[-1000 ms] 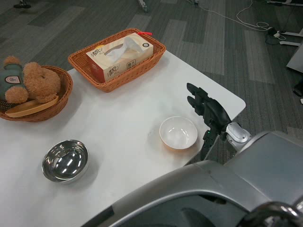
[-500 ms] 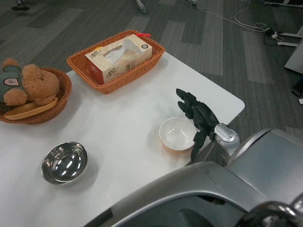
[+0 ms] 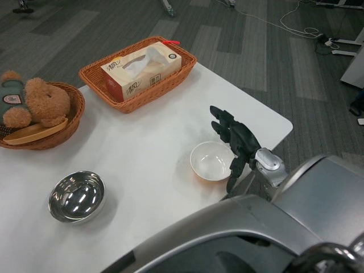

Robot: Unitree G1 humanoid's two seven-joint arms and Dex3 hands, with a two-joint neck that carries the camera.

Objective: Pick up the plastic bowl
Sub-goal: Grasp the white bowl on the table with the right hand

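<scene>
The plastic bowl (image 3: pixel 211 160) sits near the bench's (image 3: pixel 153 142) right edge. The right robot hand (image 3: pixel 234 143) hovers just beside its rim, fingers spread, holding nothing (left hand unseen). It should lower, straddle the rim, then close gently to avoid tipping.

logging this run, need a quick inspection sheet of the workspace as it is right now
surface: white table, no spills seen
job's things: white plastic bowl upright near the table's right edge, looks empty
clutter: steel bowl front left; rectangular wicker basket holding a tissue box; round wicker basket holding a teddy bear
hands: right hand open beside the bowl's right rim, holding nothing; left hand not in view
cables: white cable on the floor, far right
surroundings: grey carpet floor; no person seen
</scene>
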